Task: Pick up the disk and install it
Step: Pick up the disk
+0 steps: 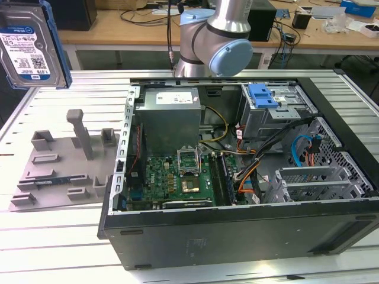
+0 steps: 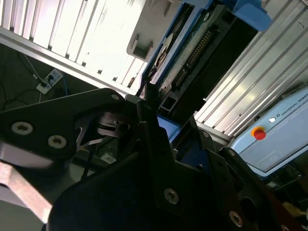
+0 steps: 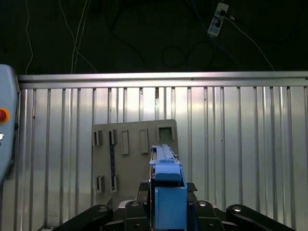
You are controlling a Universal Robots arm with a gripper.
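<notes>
Jaws of the gripper (image 3: pixel 166 214) clamp the disk (image 1: pixel 29 44) over the gray fixture tray (image 1: pixel 59 171). The open computer case (image 1: pixel 237 236) holds 1 motherboard (image 1: pixel 172 177).

Print stands in three places. The flat silver disk (image 1: pixel 31 42) in its blue plastic bracket, up at the exterior view's left, wears a blue-and-white label (image 1: pixel 28 59): a blue band over a white field with black lines and square code blocks, all too small to make out. A white sticker (image 1: pixel 177 96) with fine dark rows lies on top of the grey metal power-supply box (image 1: pixel 169 121), in the far corner of the open black computer case (image 1: pixel 237 236) on the exterior view's left. In the second wrist view, dark capitals (image 2: pixel 301 102) run along the pale grey control box (image 2: pixel 284 147), near its round red button (image 2: pixel 259 133)
</notes>
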